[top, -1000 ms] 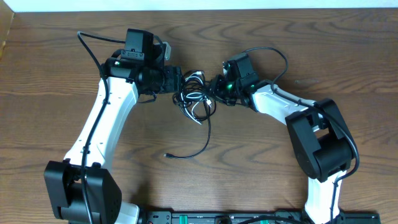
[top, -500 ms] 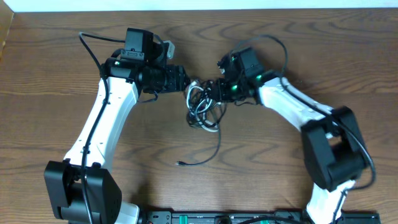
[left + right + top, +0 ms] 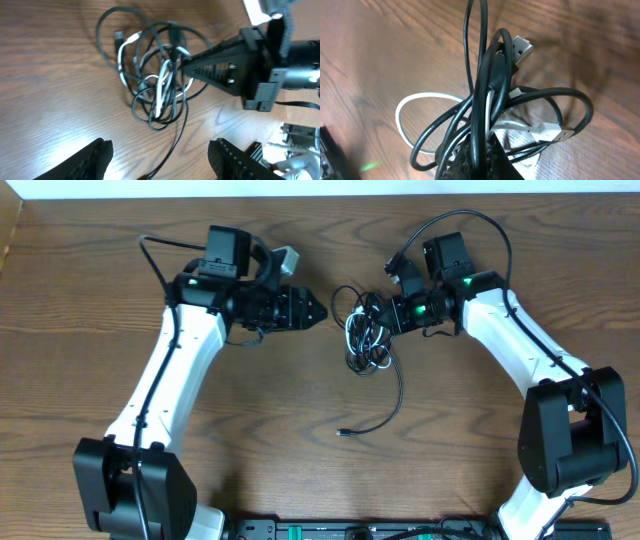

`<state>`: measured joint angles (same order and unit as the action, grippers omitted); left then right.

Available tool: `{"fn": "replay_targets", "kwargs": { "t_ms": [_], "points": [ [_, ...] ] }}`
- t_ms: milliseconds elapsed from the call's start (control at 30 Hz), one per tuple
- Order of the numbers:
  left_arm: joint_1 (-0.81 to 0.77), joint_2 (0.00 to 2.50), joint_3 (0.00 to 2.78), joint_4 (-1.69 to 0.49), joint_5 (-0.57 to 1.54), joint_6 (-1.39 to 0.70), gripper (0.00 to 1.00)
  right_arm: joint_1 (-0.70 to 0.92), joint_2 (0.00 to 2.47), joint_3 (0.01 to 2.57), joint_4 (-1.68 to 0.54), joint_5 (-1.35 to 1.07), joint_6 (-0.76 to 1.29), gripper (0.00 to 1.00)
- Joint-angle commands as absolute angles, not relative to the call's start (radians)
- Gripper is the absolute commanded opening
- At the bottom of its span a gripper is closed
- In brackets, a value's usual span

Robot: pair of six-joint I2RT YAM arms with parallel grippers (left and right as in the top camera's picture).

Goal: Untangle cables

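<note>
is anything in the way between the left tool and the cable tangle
Nothing visible is. Only bare table lies between the open left tool and the cable tangle. The right tool is shut on the tangle from the opposite side.

Cables [image 3: 485, 100] sheathed in smooth, slightly glossy black and white plastic; shiny metal plug tip [image 3: 522, 47] at one o'clock of the bundle; table [image 3: 250, 410] matt grained wood

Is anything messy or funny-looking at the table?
Yes. The black and white cables hang knotted in one clump over the table, with the right jaws shut on it. One black end trails loose toward the front edge. Nothing looks broken.
</note>
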<state>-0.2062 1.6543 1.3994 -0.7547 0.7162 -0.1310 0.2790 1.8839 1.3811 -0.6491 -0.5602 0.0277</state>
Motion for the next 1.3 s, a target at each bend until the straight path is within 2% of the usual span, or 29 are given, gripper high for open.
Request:
{"fn": "replay_targets", "kwargs": {
  "t_ms": [0,267,367,700,1267],
  "points": [
    [-0.26,1.68,1.391,-0.741,0.682,-0.161,0.67,0.28,1.879,1.391,-0.68,-0.567,-0.009,0.01],
    [-0.366,1.762,1.391,-0.671,0.635,-0.186,0.67,0.271,1.879,1.391,-0.749,-0.569,0.045,0.01],
    [-0.385,1.807,1.391,-0.65,0.635,-0.188,0.64,0.26,1.879,1.391,-0.759,-0.59,0.047,0.01],
    [-0.402,1.923,1.391,-0.567,0.647,-0.204,0.62,0.244,1.879,1.391,-0.797,-0.658,0.009,0.01],
    [-0.442,1.942,1.391,-0.408,0.612,-0.204,0.62,0.243,1.879,1.391,-0.797,-0.658,0.002,0.01]
  ]
}}
